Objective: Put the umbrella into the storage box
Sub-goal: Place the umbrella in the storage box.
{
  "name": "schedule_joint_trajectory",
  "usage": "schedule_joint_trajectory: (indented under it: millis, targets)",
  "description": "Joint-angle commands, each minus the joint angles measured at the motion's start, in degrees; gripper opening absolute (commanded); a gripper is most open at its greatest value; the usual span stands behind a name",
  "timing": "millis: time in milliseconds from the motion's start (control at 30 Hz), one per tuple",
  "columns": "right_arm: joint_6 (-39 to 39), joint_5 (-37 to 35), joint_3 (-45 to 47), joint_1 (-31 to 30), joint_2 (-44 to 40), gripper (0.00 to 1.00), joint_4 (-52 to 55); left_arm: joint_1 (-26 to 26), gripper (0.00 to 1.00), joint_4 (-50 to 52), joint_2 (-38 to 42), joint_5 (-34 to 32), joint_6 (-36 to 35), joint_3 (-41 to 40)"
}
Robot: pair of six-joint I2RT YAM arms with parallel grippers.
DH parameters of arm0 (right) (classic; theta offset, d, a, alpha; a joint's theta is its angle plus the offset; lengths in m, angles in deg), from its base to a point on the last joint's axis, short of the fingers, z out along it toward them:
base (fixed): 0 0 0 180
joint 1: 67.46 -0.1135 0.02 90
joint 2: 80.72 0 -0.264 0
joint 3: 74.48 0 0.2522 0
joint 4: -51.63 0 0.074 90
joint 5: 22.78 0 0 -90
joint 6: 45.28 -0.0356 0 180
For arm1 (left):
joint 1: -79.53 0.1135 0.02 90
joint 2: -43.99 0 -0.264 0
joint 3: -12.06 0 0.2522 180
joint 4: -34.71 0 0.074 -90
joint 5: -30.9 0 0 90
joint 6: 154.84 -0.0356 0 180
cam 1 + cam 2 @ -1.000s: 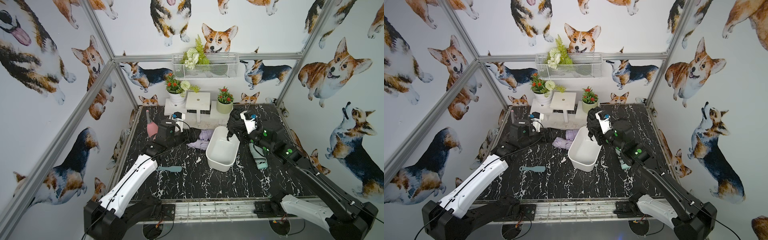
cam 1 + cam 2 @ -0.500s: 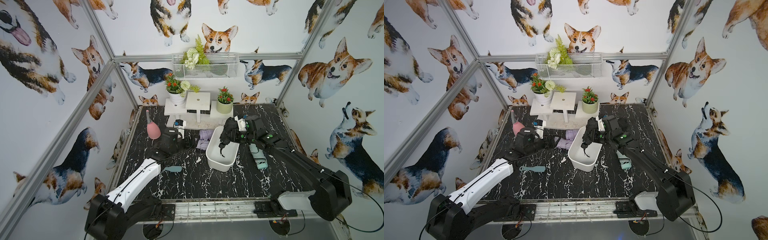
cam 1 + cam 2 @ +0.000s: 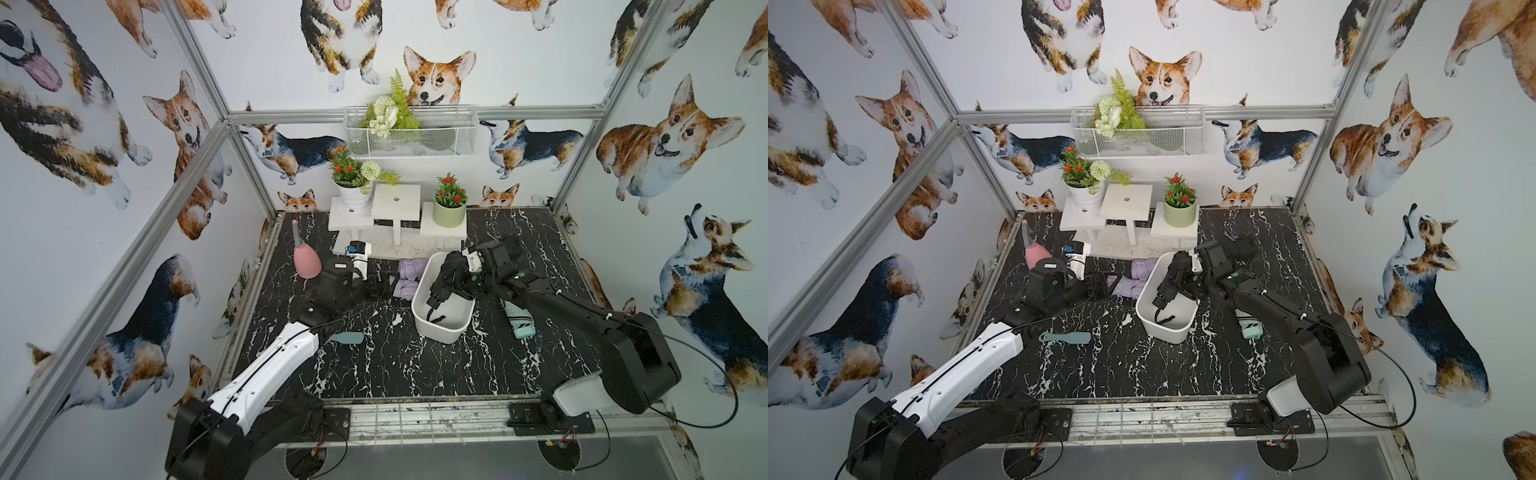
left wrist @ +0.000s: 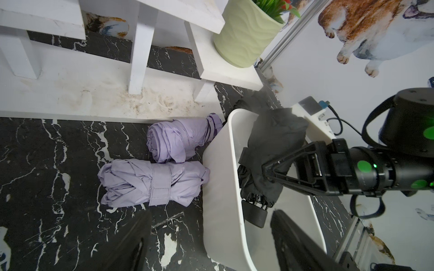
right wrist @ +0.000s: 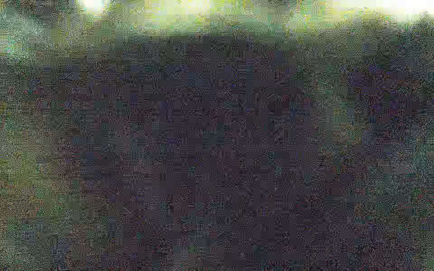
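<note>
Pinching the black folded umbrella (image 4: 274, 140), tilted handle-down into the white storage box (image 4: 220, 187), are the right fingers (image 4: 269, 170); the left fingers (image 4: 133, 244) stand wide apart, empty.

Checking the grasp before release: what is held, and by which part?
The right gripper holds the black umbrella by its folded canopy, about mid-length, over the storage box. The left gripper holds nothing.

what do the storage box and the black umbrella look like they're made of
The storage box looks plastic: semi-gloss white, smooth seamless walls, rounded rim. The black umbrella seems thin synthetic fabric: matte, softly creased folds. Its handle end looks like hard plastic.
</note>
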Motion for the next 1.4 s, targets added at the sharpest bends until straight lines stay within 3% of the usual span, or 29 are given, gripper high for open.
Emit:
schedule_joint_trajectory:
  millis: [0, 200, 700, 767, 1067, 1267, 1367]
  targets:
    - [-1.45, -0.41, -1.86, -1.02, 1.11, 0.21, -2.16, 0.05, 0.85, -1.02, -0.05, 1.31, -0.77, 0.12]
    - [-2.20, -2.97, -5.12, -3.19, 3.83, 0.29, 1.60, 0.06, 0.85, -0.44, 0.08, 2.00, -0.48, 0.26]
    - [-5.16, -5.46, -2.96, -3.44, 5.67, 0.52, -0.59, 0.09, 0.85, 1.05, 2.27, 2.36, -0.77, 0.24]
    - [-4.92, -5.65, -2.86, -3.41, 5.56, 0.62, -0.47, 0.05, 0.85, 1.19, 2.19, 2.29, -0.77, 0.33]
    - [-0.82, -8.66, -2.88, -3.40, 1.18, 0.66, 2.27, 0.05, 0.85, 1.62, 1.57, 2.82, -0.85, 0.59]
    - [8.73, -13.54, -5.26, -1.49, -7.68, 0.65, 11.27, -0.04, 0.85, 2.51, 0.54, 2.02, -1.67, 0.76]
    - [13.79, -16.23, -5.43, 2.65, -12.58, 0.65, 17.68, -1.96, 0.85, 3.13, 0.09, -0.74, -3.05, 0.94]
